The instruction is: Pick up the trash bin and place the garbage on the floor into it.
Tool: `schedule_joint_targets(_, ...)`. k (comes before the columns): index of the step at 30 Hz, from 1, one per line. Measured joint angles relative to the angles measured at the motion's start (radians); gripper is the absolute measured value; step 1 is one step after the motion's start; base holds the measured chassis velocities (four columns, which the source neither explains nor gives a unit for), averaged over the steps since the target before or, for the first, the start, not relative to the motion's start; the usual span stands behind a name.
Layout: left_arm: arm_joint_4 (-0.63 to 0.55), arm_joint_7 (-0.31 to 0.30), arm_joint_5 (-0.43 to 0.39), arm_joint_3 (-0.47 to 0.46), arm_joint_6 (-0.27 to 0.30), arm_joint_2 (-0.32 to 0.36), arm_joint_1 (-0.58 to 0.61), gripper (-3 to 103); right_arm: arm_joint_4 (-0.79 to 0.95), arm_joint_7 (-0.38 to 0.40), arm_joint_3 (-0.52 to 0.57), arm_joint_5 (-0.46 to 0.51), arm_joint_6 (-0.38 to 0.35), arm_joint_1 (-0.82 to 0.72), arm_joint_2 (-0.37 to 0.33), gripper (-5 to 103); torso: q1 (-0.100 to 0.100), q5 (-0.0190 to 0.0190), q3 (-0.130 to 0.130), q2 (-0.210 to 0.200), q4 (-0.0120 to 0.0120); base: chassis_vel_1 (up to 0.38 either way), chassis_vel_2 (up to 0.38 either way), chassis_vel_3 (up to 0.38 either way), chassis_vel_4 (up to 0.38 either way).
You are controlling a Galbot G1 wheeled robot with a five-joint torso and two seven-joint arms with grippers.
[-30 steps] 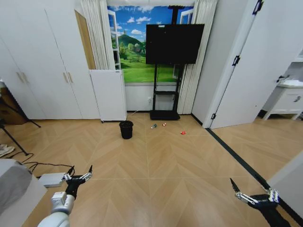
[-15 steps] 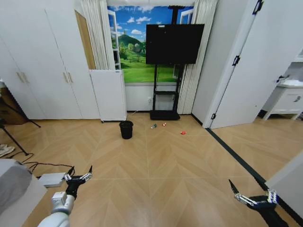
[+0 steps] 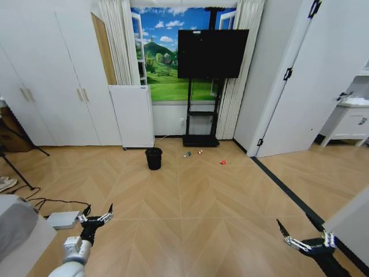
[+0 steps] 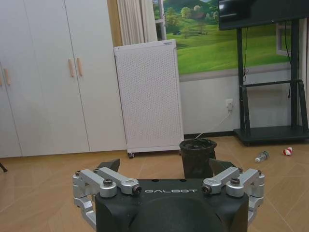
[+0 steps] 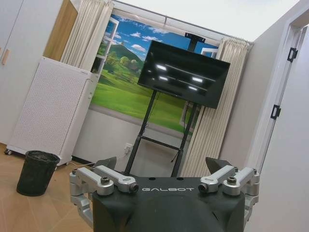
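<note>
From the head camera I saw the bin standing upright on the wood floor, well ahead of me, just in front of a white perforated panel and left of the TV stand. Three bits of litter lay to its right: a small bottle nearest the bin, a red-and-white piece just past it, and a red piece farther right, each apart from the others and from the bin. My left gripper hung low at the left of my view, fingers spread and holding nothing. My right gripper hung low at the right, its fingers likewise spread and empty. Both were far from the bin. The left wrist camera looked over the spread fingers at the bin, with the bottle and the red-and-white piece beyond. The right wrist camera caught the bin beside the panel.
</note>
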Motion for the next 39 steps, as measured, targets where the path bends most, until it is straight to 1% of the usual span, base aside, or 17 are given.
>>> schedule_joint_targets(7, -0.001, 0.002, 0.000, 0.000, -0.001, 0.000, 0.000, 100, 0.002, -0.001, 0.001, -0.001, 0.003, -0.001, 0.002, 100, 0.000, 0.0001, 0.000, 0.000, 0.0000, -0.187, 0.176, 0.189, -0.167)
schedule_joint_targets(9, -0.001, 0.002, 0.002, 0.000, -0.001, -0.003, 0.001, 100, 0.004, -0.002, 0.002, -0.003, 0.006, -0.001, 0.003, 100, 0.000, 0.0001, 0.000, 0.000, 0.0006, -0.217, 0.249, 0.237, -0.223)
schedule_joint_targets(12, -0.001, 0.002, 0.004, 0.000, -0.002, -0.005, 0.002, 100, 0.007, -0.003, 0.002, -0.004, 0.008, -0.002, 0.007, 100, 0.000, -0.0003, 0.000, 0.000, -0.0002, -0.263, 0.265, 0.262, -0.278)
schedule_joint_targets(16, -0.001, 0.003, 0.006, 0.000, -0.003, -0.006, 0.004, 100, 0.014, -0.004, -0.001, -0.012, 0.009, -0.003, 0.014, 100, 0.000, 0.0003, 0.000, 0.000, 0.0002, -0.296, 0.293, 0.291, -0.293)
schedule_joint_targets(17, -0.001, 0.003, 0.007, 0.000, -0.003, -0.007, 0.005, 100, 0.018, -0.004, -0.002, -0.013, 0.009, -0.004, 0.015, 100, 0.000, 0.0001, 0.000, 0.000, 0.0005, -0.315, 0.313, 0.337, -0.311)
schedule_joint_targets(18, -0.002, 0.003, 0.007, 0.000, -0.004, -0.008, 0.006, 100, 0.020, -0.004, -0.002, -0.014, 0.009, -0.004, 0.016, 100, 0.000, -0.0006, 0.000, 0.000, -0.0004, -0.364, 0.348, 0.337, -0.336)
schedule_joint_targets(19, -0.002, 0.003, 0.007, 0.000, -0.004, -0.008, 0.006, 100, 0.020, -0.004, -0.002, -0.014, 0.009, -0.004, 0.016, 100, 0.000, -0.0006, 0.000, 0.000, -0.0004, -0.364, 0.348, 0.337, -0.336)
schedule_joint_targets(22, -0.002, 0.003, 0.010, 0.000, -0.004, -0.012, 0.006, 100, 0.021, -0.004, -0.002, -0.014, 0.009, -0.004, 0.016, 100, 0.000, 0.0006, 0.000, 0.000, 0.0002, -0.362, 0.355, 0.356, -0.352)
schedule_joint_targets(23, -0.002, 0.003, 0.010, 0.000, -0.004, -0.012, 0.006, 100, 0.021, -0.004, -0.001, -0.014, 0.010, -0.004, 0.016, 100, 0.000, -0.0004, 0.000, 0.000, 0.0001, -0.360, 0.349, 0.385, -0.370)
schedule_joint_targets(25, -0.002, 0.003, 0.010, 0.000, -0.004, -0.012, 0.006, 100, 0.021, -0.004, -0.001, -0.014, 0.010, -0.004, 0.016, 100, 0.000, -0.0005, 0.000, 0.000, 0.0002, -0.367, 0.349, 0.385, -0.375)
schedule_joint_targets(27, -0.002, 0.004, 0.010, 0.000, -0.004, -0.012, 0.006, 100, 0.021, -0.004, -0.001, -0.014, 0.011, -0.004, 0.016, 100, 0.000, 0.0004, 0.000, 0.000, -0.0001, -0.358, 0.374, 0.380, -0.380)
schedule_joint_targets(28, -0.002, 0.003, 0.011, 0.000, -0.005, -0.012, 0.005, 100, 0.021, -0.004, -0.001, -0.014, 0.011, -0.003, 0.016, 100, 0.001, 0.0006, 0.000, 0.000, 0.0006, -0.358, 0.360, 0.356, -0.365)
schedule_joint_targets(29, -0.001, 0.004, 0.011, 0.001, -0.005, -0.012, 0.005, 100, 0.021, -0.004, -0.001, -0.014, 0.013, -0.003, 0.017, 100, 0.000, -0.0007, 0.000, 0.000, -0.0003, -0.350, 0.360, 0.362, -0.380)
schedule_joint_targets(30, -0.001, 0.004, 0.011, 0.001, -0.005, -0.012, 0.005, 100, 0.021, -0.004, -0.001, -0.014, 0.013, -0.003, 0.017, 100, 0.000, -0.0007, 0.000, 0.000, -0.0003, -0.350, 0.360, 0.362, -0.380)
schedule_joint_targets(35, -0.002, 0.003, 0.011, 0.000, -0.005, -0.013, 0.006, 100, 0.021, -0.007, -0.002, -0.014, 0.015, -0.003, 0.020, 100, 0.000, 0.0008, 0.000, 0.000, 0.0005, -0.353, 0.356, 0.353, -0.367)
schedule_joint_targets(36, -0.002, 0.004, 0.012, 0.000, -0.005, -0.016, 0.009, 100, 0.021, -0.008, -0.002, -0.015, 0.016, -0.003, 0.022, 100, 0.000, -0.0011, 0.000, 0.000, -0.0003, -0.359, 0.337, 0.338, -0.362)
schedule_joint_targets(39, -0.003, 0.004, 0.013, -0.002, -0.006, -0.018, 0.013, 100, 0.021, -0.008, -0.004, -0.016, 0.016, -0.003, 0.024, 100, 0.000, 0.0009, 0.000, 0.000, 0.0003, -0.350, 0.347, 0.344, -0.355)
